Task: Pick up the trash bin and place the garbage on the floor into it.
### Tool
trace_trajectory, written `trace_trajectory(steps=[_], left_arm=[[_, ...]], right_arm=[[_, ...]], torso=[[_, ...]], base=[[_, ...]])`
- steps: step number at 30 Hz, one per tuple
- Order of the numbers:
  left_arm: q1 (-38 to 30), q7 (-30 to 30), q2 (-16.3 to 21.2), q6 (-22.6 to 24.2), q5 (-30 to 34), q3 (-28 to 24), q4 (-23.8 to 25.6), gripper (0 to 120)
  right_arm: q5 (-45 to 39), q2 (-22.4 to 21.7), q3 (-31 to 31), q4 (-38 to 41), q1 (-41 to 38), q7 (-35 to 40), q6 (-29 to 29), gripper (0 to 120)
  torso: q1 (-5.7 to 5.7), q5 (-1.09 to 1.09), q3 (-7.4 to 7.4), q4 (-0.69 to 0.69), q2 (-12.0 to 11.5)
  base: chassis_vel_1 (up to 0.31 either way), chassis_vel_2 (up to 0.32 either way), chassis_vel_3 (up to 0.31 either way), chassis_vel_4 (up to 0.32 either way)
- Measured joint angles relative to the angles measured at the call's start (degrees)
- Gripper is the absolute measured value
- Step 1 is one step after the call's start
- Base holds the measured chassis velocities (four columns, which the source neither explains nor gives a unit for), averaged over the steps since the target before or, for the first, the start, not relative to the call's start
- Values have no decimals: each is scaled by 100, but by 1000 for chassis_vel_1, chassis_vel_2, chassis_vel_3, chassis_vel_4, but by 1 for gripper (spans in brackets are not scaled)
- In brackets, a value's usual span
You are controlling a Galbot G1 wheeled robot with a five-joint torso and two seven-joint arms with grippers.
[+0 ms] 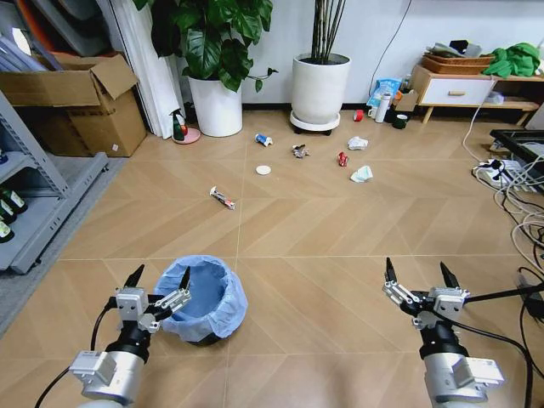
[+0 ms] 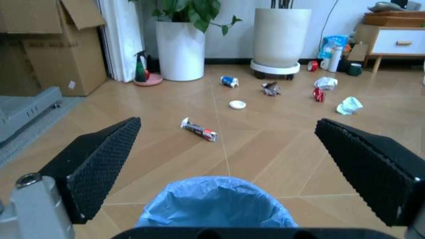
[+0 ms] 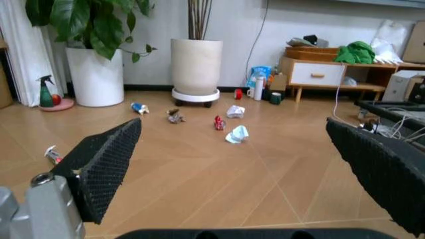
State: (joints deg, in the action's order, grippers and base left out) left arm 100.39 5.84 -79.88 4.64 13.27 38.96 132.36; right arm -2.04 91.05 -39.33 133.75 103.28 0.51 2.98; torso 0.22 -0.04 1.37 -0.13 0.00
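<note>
The trash bin (image 1: 204,299), dark with a light-blue bag over its rim, stands on the floor (image 1: 323,229) at the near left. My left gripper (image 1: 160,285) is open at its left rim, and in the left wrist view the bin (image 2: 216,204) lies low between the fingers (image 2: 106,159). My right gripper (image 1: 417,276) hangs open over bare floor at the near right. The garbage lies farther off: a printed tube (image 1: 222,197), a white lid (image 1: 263,170), a can (image 1: 263,139), a silvery wrapper (image 1: 299,151), a red wrapper (image 1: 342,158), a tissue (image 1: 358,143) and a teal mask (image 1: 362,174).
Two white plant pots (image 1: 320,88) stand at the back wall, with a spray bottle (image 1: 178,126) beside the left one. A cardboard box (image 1: 81,106) and grey shelving (image 1: 34,212) line the left. Cables (image 1: 514,195) trail at the right, near a low cabinet (image 1: 459,89).
</note>
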Motion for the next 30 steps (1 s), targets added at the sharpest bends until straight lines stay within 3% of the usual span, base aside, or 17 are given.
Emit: trace_trajectory(steps=[22, 26, 30], left_arm=[[-174, -58, 185, 303, 111, -1, -90, 100], [-261, -111, 383, 452, 162, 17, -149, 100], [-567, -306, 910, 874, 515, 21, -301, 100]], right_arm=[[-9, -11, -36, -55, -148, -21, -36, 100], [-9, -15, -38, -49, -159, -23, -47, 100], [-9, -31, -38, -45, -165, -27, -70, 100]], torso=[[0, 0, 0, 0, 0], [0, 0, 0, 0, 0], [0, -1, 0, 0, 0]], base=[[0, 0, 0, 0], [0, 0, 0, 0], [0, 0, 0, 0]])
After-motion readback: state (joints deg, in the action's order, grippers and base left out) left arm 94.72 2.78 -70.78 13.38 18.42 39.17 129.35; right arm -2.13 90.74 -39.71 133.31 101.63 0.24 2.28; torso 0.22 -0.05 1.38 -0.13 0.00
